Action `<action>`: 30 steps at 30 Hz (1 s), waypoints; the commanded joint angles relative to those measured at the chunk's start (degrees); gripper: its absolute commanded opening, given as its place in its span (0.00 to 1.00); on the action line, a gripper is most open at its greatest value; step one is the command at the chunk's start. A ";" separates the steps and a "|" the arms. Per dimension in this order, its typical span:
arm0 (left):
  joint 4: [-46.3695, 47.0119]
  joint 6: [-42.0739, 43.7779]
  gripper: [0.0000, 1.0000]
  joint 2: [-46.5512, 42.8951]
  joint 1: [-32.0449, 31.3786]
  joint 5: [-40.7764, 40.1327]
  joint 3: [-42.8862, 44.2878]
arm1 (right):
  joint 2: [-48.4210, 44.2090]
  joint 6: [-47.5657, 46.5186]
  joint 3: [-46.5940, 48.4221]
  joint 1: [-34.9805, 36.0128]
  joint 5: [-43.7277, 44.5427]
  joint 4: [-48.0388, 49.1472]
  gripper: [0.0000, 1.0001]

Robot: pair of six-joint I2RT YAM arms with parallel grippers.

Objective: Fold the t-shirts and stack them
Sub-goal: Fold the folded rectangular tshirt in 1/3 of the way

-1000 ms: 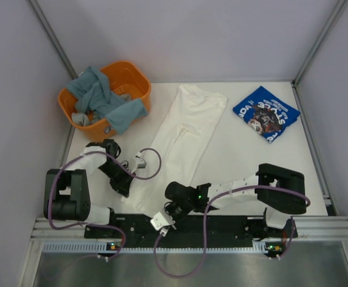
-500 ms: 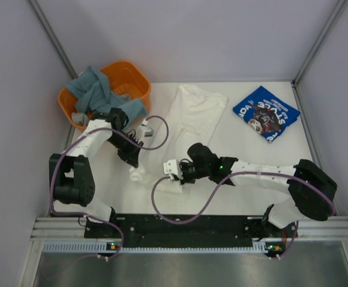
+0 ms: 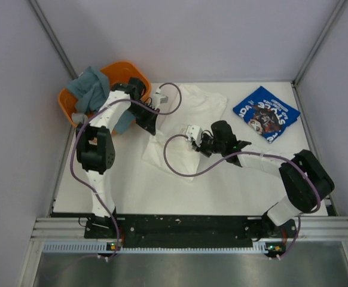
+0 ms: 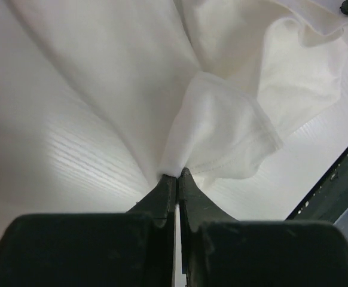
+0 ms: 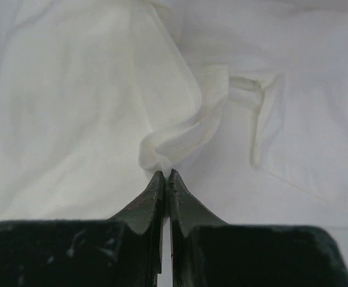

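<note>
top view: the white shirt (image 3: 205, 106) lies spread lengthwise on the table (image 3: 126, 185), its near end lifted and being folded towards the back, between the orange basket (image 3: 139, 79) at back left and the folded blue shirt (image 3: 265, 113) with white lettering at back right. the blue shirt lies flat, apart from the white one. grey-blue cloth (image 3: 93, 88) hangs over the basket rim. both arms reach over the white shirt.
left wrist view: the left gripper (image 4: 177, 177) has its jaws pressed together on a hemmed corner of the white shirt, and the cloth fans out from the tips.
right wrist view: the right gripper (image 5: 165, 174) is likewise clamped, pinching a rolled fold at the same shirt's edge. the rest of the shirt drapes on the table.
</note>
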 commanded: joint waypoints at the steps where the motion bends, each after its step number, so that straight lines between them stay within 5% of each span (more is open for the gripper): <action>1: 0.74 -5.05 0.00 5.78 -0.52 -0.30 8.41 | 3.19 -1.52 3.07 -3.61 1.24 3.32 0.00; 12: 6.53 -8.49 0.00 11.76 -1.92 -1.62 14.23 | 6.54 -4.68 4.21 -7.22 3.08 6.31 0.00; 22: 10.31 -11.82 0.00 14.75 -1.92 -4.96 14.58 | 9.78 -7.76 8.42 -7.66 10.63 -1.15 0.00; 25: 13.03 -12.18 0.25 14.40 -2.01 -3.91 14.67 | 12.77 -8.64 11.06 -7.75 14.15 -3.61 0.01; 27: 14.26 -11.83 0.40 14.05 -2.10 -3.73 15.10 | 15.05 -7.59 12.73 -7.84 18.62 -3.88 0.16; 30: 14.09 -9.73 0.48 13.26 -2.10 -4.87 17.91 | 17.52 -5.66 15.37 -8.88 23.38 -4.06 0.42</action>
